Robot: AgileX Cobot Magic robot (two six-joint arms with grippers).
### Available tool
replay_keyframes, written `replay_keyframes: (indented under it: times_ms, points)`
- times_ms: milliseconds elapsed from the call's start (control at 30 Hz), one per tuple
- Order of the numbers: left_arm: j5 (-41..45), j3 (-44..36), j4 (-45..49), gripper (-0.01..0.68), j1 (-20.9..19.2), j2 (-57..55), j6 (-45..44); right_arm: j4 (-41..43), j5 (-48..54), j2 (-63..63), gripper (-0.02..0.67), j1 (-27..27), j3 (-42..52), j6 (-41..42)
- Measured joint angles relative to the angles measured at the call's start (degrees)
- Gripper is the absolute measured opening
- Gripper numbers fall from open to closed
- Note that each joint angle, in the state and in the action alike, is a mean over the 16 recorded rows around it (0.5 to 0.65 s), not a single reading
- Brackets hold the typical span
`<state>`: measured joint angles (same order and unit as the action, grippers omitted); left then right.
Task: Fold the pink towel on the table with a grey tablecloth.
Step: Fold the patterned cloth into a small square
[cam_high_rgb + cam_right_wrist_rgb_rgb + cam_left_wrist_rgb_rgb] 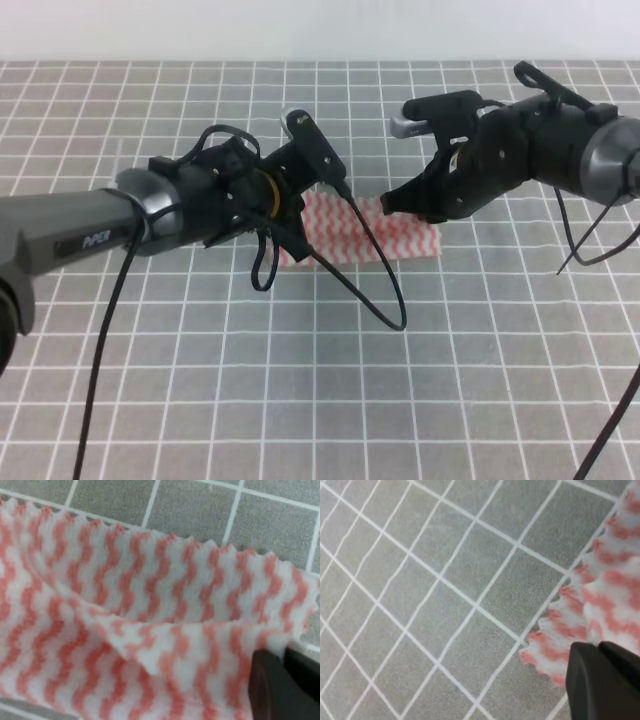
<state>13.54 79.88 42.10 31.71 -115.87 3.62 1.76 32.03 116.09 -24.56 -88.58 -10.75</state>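
The pink towel (365, 235) lies on the table with a grey tablecloth (320, 380), partly doubled over. My left gripper (290, 238) is low at the towel's left end. In the left wrist view its dark fingers (600, 685) are pressed together over the zigzag-striped corner (600, 605). My right gripper (398, 205) holds the towel's right edge, slightly raised. In the right wrist view a layer of the towel (150, 645) curls up off the layer beneath and runs into the closed fingertips (280, 685).
White grid lines cover the grey cloth (445, 580) on all sides of the towel. Black cables (385, 300) hang from both arms, and the left one loops down in front of the towel. A pale wall (320, 25) runs behind the table's far edge.
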Motion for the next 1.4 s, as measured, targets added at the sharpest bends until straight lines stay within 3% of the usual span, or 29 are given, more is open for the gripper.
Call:
replay_keyframes:
  times_ms: [967,1400]
  points:
    - [3.61,3.80,1.45,0.000,-0.54,-3.89,2.17,-0.24,-4.53,2.25,0.027,1.32,-0.23,0.22]
    - [4.17,3.94,2.41,0.015,-1.97,-4.52,2.75,-0.85,3.31,2.50,0.038,3.56,-4.76,-0.01]
